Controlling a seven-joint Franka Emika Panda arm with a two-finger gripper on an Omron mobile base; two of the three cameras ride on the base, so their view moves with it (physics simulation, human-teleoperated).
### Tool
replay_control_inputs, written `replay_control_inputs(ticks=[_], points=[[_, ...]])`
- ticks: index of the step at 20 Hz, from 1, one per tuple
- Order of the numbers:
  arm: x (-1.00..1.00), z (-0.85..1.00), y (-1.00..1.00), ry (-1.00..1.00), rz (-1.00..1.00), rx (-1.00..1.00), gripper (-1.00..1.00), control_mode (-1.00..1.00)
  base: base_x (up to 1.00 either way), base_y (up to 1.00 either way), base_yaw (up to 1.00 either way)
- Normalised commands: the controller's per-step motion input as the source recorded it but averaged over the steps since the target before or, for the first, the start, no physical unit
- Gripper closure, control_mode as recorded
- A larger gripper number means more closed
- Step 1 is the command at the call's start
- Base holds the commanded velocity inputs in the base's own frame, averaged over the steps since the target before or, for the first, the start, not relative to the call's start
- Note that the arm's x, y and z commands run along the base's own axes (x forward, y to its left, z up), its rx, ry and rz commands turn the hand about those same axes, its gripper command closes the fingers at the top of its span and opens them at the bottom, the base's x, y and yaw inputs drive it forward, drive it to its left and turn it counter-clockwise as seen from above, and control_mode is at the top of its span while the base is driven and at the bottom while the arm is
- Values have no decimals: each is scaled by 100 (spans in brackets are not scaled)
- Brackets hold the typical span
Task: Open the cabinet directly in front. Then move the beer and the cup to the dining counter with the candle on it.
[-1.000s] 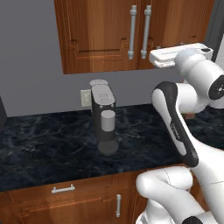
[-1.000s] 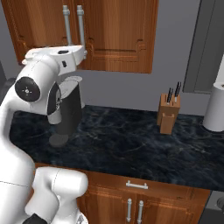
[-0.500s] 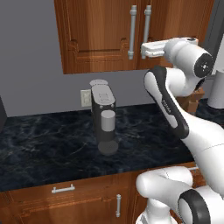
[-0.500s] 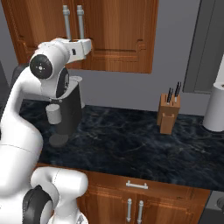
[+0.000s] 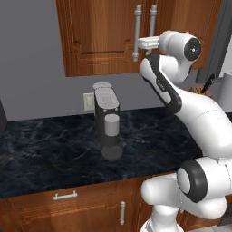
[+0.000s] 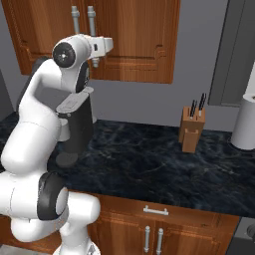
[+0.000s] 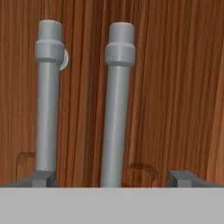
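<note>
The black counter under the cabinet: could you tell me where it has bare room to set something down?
The counter lies bare between the coffee machine and the knife block, and also left of the coffee machine. It is tighter at the right end, where the knife block stands near a white cylinder.

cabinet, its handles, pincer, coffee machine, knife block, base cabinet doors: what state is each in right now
cabinet: both doors shut
handles: upright, side by side, ungripped
pincer: open, one handle between its fingertips
coffee machine: upright on the black counter
knife block: upright, knives in it
base cabinet doors: shut
</note>
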Motion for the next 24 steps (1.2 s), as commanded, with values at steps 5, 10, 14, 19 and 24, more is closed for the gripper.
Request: replay_control_inputs(ticks=[5, 10, 14, 19, 24], points=[[100, -22, 0, 4, 0, 0, -100, -100, 0, 0, 0], [100, -33, -1, 0, 0, 0, -100, -100, 0, 0, 0], [34, -6, 0, 1, 0, 0, 100, -100, 0, 0, 0], [-9, 1, -10, 0, 0, 0, 100, -100, 0, 0, 0], [-94, 20, -88, 0, -8, 2, 100, -100, 0, 0, 0]])
